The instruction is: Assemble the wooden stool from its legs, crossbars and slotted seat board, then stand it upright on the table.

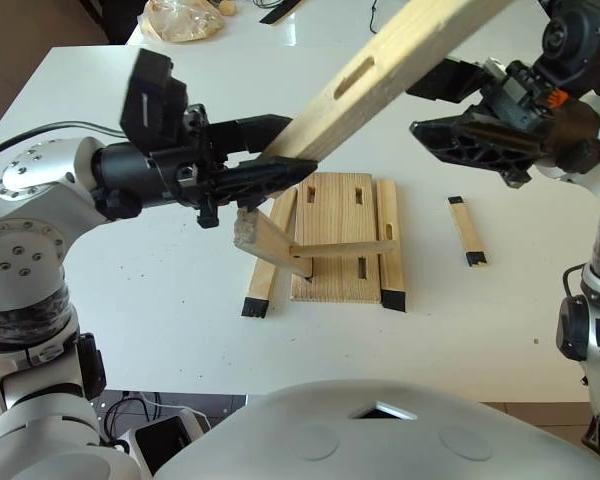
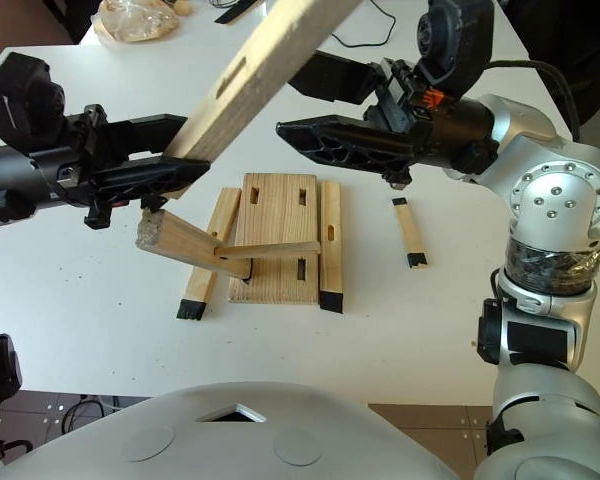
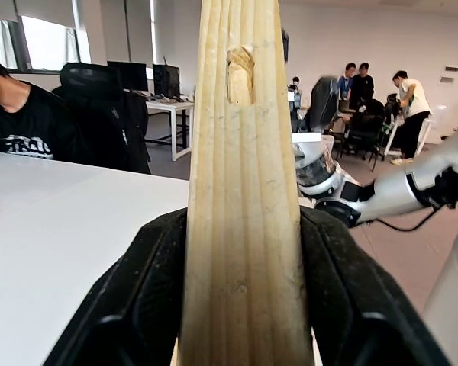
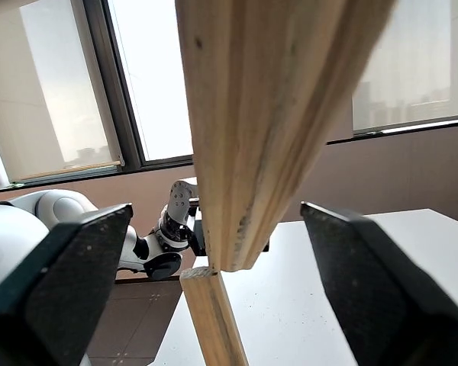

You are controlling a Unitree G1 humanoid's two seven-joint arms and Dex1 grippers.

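Note:
A long slotted wooden leg [image 1: 380, 65] slants up over the table, and my left gripper [image 1: 295, 148] is shut on its lower end. Both black fingers [image 3: 137, 305] press its sides. My right gripper [image 1: 413, 110] is open higher up, its fingers [image 4: 61, 290] spread wide on either side of the leg [image 4: 267, 114] without touching it. Below lies the slotted seat board [image 1: 345, 205], flanked by two legs with black tips [image 1: 265, 275] [image 1: 390, 240]. A leg with a thin crossbar [image 1: 340, 246] stuck in it stands up from the board's near left slot.
A loose short crossbar [image 1: 467, 230] lies on the white table [image 1: 130, 300] to the right of the board. A crumpled plastic bag [image 1: 185, 18] and cables sit at the far edge. Bare table lies in front and to the left.

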